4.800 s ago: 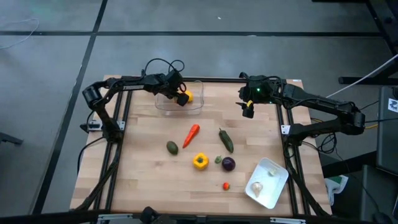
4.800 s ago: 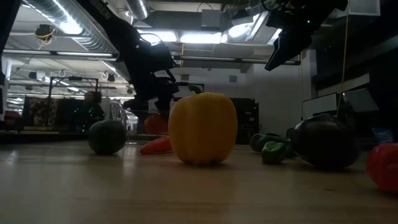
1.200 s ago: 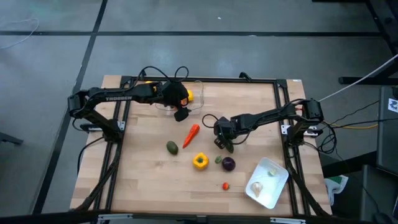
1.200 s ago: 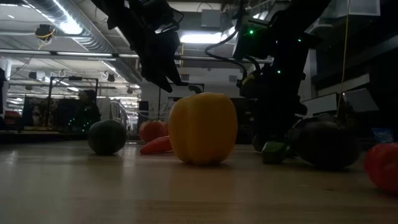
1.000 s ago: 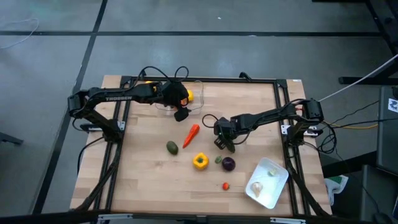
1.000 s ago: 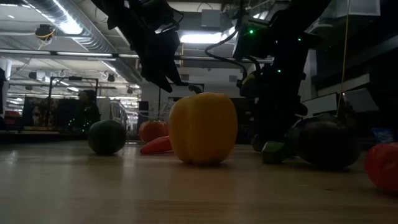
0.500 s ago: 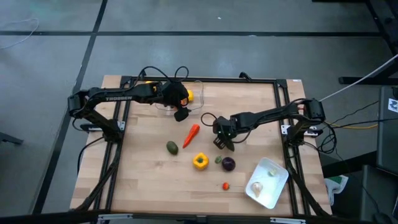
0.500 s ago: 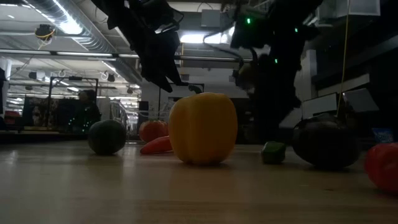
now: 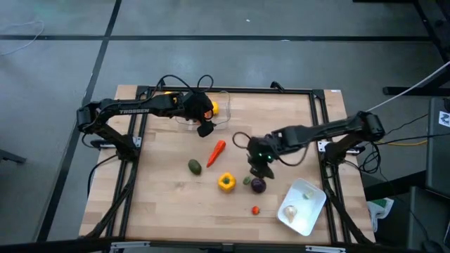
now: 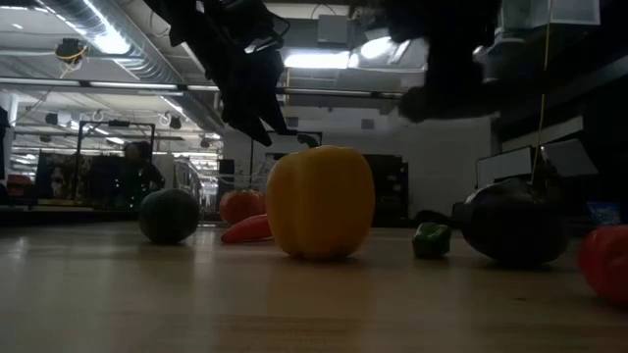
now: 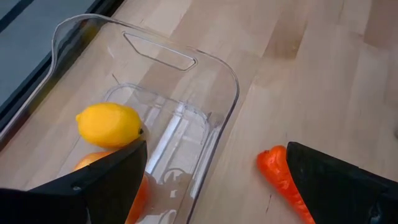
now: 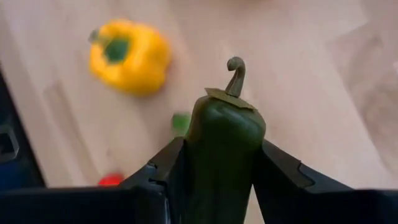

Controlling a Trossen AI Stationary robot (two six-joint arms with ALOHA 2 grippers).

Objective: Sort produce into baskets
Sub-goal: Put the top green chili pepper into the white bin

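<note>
Right gripper (image 12: 217,168): clamped on the green pepper (image 12: 225,134), one finger on each flank, stem pointing away from the wrist; raised off the table above the middle of the board.
Below the right gripper: yellow pepper (image 9: 226,182), purple ball (image 9: 259,185) and a small green piece (image 9: 247,180), all loose on the wood and near one another.
White tray (image 9: 315,209): well apart from the right gripper, toward the board's near right corner; holds the white garlic (image 9: 290,211) and one more pale piece, too small to identify.
Left gripper (image 9: 204,129): fingers spread apart, holding nothing; hangs at the near edge of the clear tub (image 11: 205,124).
Clear tub contents: one lemon (image 11: 109,124) and an orange piece partly hidden behind the left finger.
Beside the left gripper: the red carrot-like piece (image 9: 216,150) lies just outside the tub wall, on the table.
Also loose: a dark green oval piece (image 9: 195,166) just left of the carrot piece, and a small red piece (image 9: 256,209) near the tray.
Progress (judgement): under half done. About four pieces binned, one in transit, six on the table.
Step in hand (judgement): carrying the green pepper to a basket; which one cannot be told.
</note>
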